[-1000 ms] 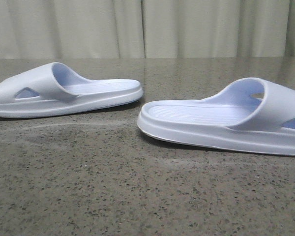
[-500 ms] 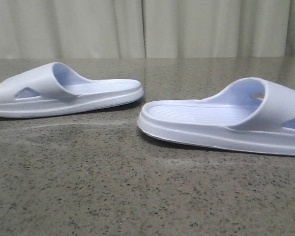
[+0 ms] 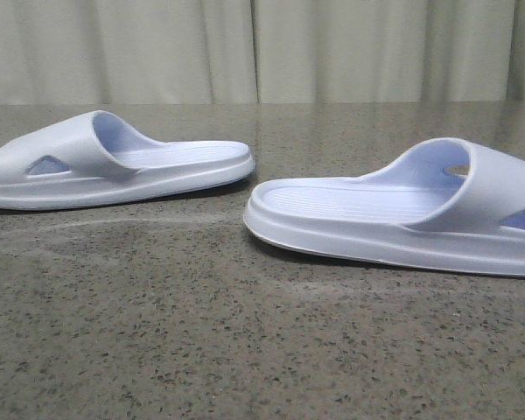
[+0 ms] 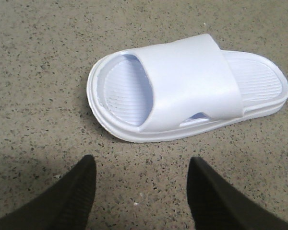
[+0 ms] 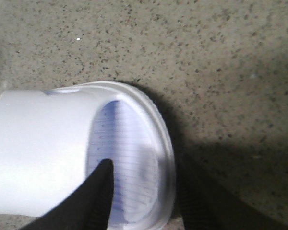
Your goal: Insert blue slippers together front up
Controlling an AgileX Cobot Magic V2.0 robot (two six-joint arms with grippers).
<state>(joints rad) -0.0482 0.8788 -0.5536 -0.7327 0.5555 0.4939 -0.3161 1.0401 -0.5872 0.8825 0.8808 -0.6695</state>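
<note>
Two very pale blue-white moulded foam slippers lie sole-down on a speckled grey-brown stone-look table [image 3: 201, 332]. In the front view the left slipper [image 3: 114, 162] sits toward the left edge, its strap end cut off by the frame and its open ribbed end pointing right. The right slipper [image 3: 394, 210] lies nearer the camera, its ribbed end pointing left and its strap end running out of the right edge. The two facing ends stand close but apart, a narrow strip of bare table between them. A broad stretch of table lies in front of both slippers, and more behind them up to a pale pleated curtain [image 3: 262, 48].

The left gripper [image 4: 140, 191] hangs just short of the left slipper [image 4: 187, 88], black fingers [image 4: 77, 191] spread wide with bare table between them, touching nothing. The right gripper [image 5: 144, 201] is released too: one dark finger [image 5: 98, 196] is over the footbed and the other outside the rim of the right slipper [image 5: 62, 153], straddling its edge; contact cannot be told.
</note>
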